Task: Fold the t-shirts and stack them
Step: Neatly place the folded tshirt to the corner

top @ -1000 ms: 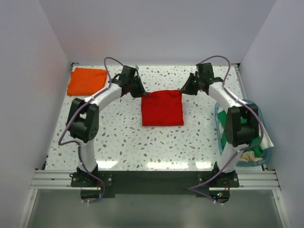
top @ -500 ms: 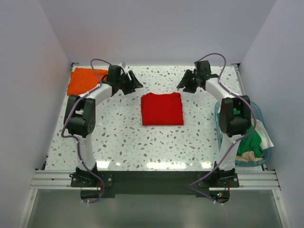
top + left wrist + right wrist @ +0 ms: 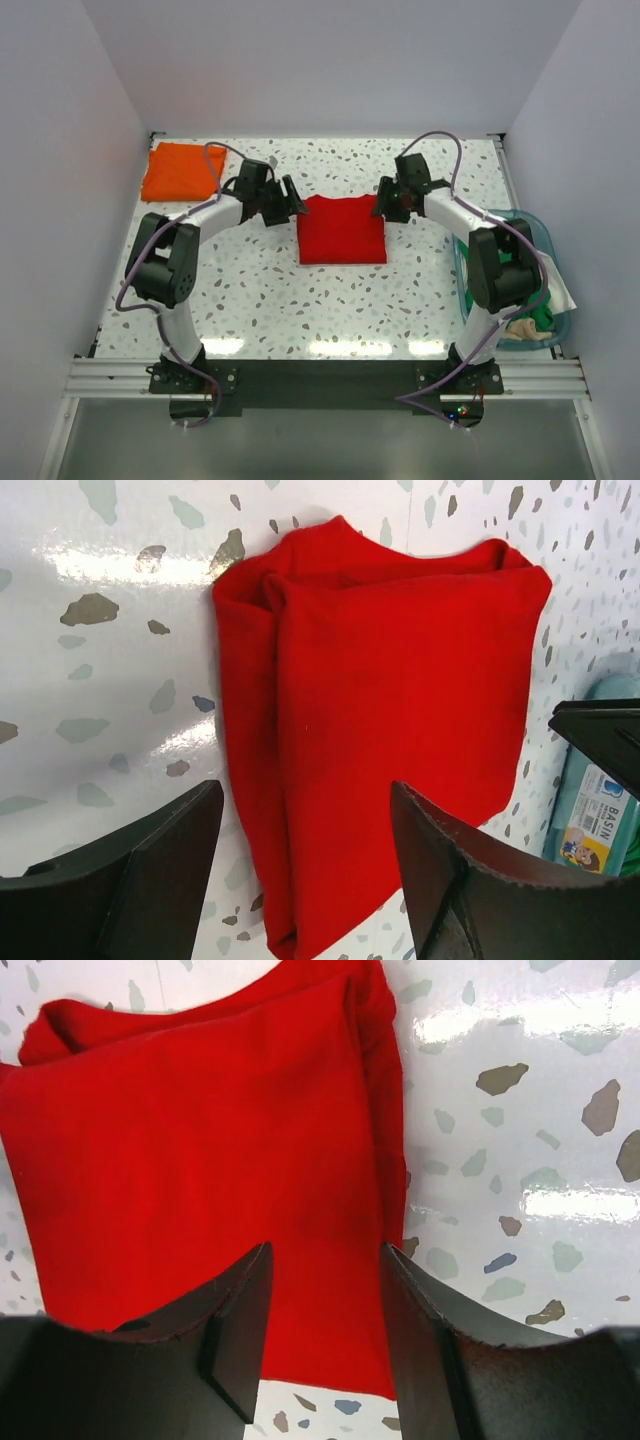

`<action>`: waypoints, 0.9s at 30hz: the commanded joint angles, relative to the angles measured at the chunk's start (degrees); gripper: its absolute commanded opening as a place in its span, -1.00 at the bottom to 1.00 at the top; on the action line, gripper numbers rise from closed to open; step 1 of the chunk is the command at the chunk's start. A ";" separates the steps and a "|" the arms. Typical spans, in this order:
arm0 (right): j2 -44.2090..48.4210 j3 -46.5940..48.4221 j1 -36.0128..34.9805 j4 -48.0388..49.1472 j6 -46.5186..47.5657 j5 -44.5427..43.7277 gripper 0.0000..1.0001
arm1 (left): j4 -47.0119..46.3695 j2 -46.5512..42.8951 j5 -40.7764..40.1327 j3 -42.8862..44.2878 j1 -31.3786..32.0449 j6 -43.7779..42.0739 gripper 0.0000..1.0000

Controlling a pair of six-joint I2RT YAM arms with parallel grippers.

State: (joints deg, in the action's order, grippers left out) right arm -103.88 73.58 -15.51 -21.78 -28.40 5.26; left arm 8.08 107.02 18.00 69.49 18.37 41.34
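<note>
Folded red t-shirt (image 3: 341, 230): light, limp, its layers apt to slip. Agape and empty, the left claw (image 3: 293, 200) and the right claw (image 3: 384, 205) flank its far corners, the likely hold.

Folded t-shirt (image 3: 341, 230) at the centre of the table (image 3: 250, 290), second t-shirt (image 3: 180, 172) in the upper-left corner, tub (image 3: 530, 218) at the right edge, third t-shirt (image 3: 543, 312) inside it, left gripper (image 3: 290, 200) and right gripper (image 3: 385, 203) at the centre shirt's upper corners

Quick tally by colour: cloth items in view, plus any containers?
Red shirt: 1
Orange shirt: 1
Teal tub: 1
Green cloth, in that tub: 1
Beige cloth, in that tub: 1
White cloth, in that tub: 1
Total: 6
</note>
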 commanded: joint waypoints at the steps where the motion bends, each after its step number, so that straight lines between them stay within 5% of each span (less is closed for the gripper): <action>1: -0.36 -0.28 -0.49 1.65 2.21 -4.20 0.00 | 1.94 -0.16 -1.30 0.64 0.61 -2.84 0.45; 17: -5.37 1.57 -0.58 0.25 3.09 -5.95 -0.04 | 4.40 8.55 -1.56 5.74 1.14 -5.04 0.36; 27: -7.48 2.44 0.12 0.42 2.74 -5.34 -0.10 | 5.81 11.10 -3.49 6.88 4.04 -5.13 0.08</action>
State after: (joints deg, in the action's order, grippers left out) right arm -110.89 73.73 -15.88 -21.82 -26.26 0.97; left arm 11.66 115.90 16.27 75.26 20.75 37.82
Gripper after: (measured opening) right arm 0.450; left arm 0.560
